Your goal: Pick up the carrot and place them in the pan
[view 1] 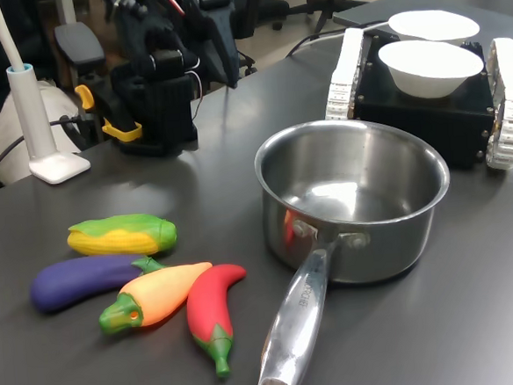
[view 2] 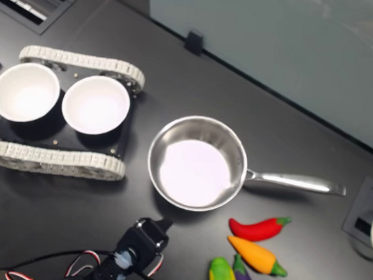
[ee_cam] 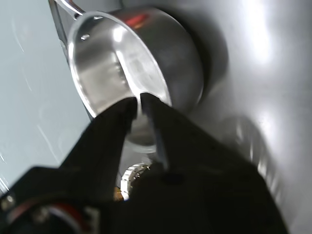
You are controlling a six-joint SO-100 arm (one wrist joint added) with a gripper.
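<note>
Seen left to right in the first exterior view: small orange tapered plastic carrot (view 1: 160,293) lying on the dark table (view 1: 475,300) among toy vegetables; large shiny steel pan (view 1: 354,199) empty, well apart. Black gripper (ee_cam: 137,101) nearly pressed together, holding nothing.

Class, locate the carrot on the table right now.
In the first exterior view the carrot lies at lower left, between the purple eggplant and red chili, outside the pan.
</note>
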